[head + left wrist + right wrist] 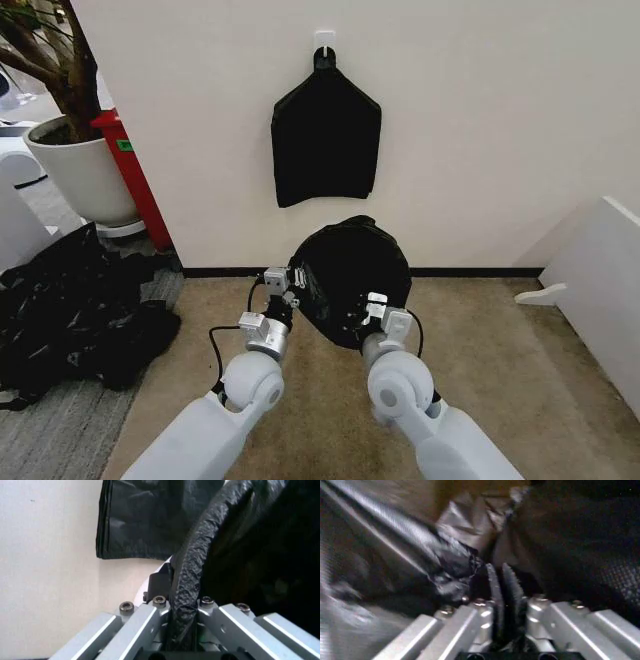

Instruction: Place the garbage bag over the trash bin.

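Against the wall, on the carpet ahead of me, the garbage bag (350, 275) stood spread as a black dome, apparently over the trash bin (whose white edge barely showed in the left wrist view). Risk noted: thin film could tear or slip off if either pull ran uneven. My left gripper (281, 290) sat at the bag's left edge, fingers pinching a bunched roll of plastic. My right gripper (372, 305), at the near edge, had fingers slightly parted and opening.
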You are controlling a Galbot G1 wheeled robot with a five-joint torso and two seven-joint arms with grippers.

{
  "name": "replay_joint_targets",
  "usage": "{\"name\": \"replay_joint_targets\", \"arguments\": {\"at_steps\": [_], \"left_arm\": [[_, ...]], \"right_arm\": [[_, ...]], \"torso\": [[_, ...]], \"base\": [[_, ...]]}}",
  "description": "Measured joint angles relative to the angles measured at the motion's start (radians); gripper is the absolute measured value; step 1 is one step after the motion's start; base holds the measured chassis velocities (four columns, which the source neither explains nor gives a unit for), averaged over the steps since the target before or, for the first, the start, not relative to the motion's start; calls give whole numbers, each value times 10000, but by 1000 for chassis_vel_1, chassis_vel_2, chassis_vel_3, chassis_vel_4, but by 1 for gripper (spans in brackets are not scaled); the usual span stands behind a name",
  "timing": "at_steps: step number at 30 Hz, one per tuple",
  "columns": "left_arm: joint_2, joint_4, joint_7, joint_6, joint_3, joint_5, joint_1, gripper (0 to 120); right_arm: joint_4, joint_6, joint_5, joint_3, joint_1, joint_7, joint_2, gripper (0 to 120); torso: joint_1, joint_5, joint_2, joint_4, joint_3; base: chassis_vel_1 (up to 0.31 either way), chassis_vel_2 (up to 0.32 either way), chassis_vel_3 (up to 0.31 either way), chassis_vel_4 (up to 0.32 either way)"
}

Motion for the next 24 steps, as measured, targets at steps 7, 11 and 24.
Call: {"name": "replay_joint_targets", "arguments": {"at_steps": [7, 11, 24], "left_arm": [[-6, 68, 146, -42, -20, 13, 71, 1], [10, 133, 197, -91, -26, 28, 87, 1], [0, -24, 283, -163, 166, 120, 65, 1]], "right_arm": [[372, -18, 3, 104, 366, 1, -276, 32], [675, -101, 207, 226, 553, 5, -426, 44], [-1092, 304, 517, -8, 2030, 478, 581, 95]], "torso": [[0, 0, 0, -1, 0], [0, 0, 0, -2, 0], [0, 0, 0, 0, 1]], "base": [[0, 0, 0, 0], [0, 0, 0, 0], [0, 0, 0, 0]]}}
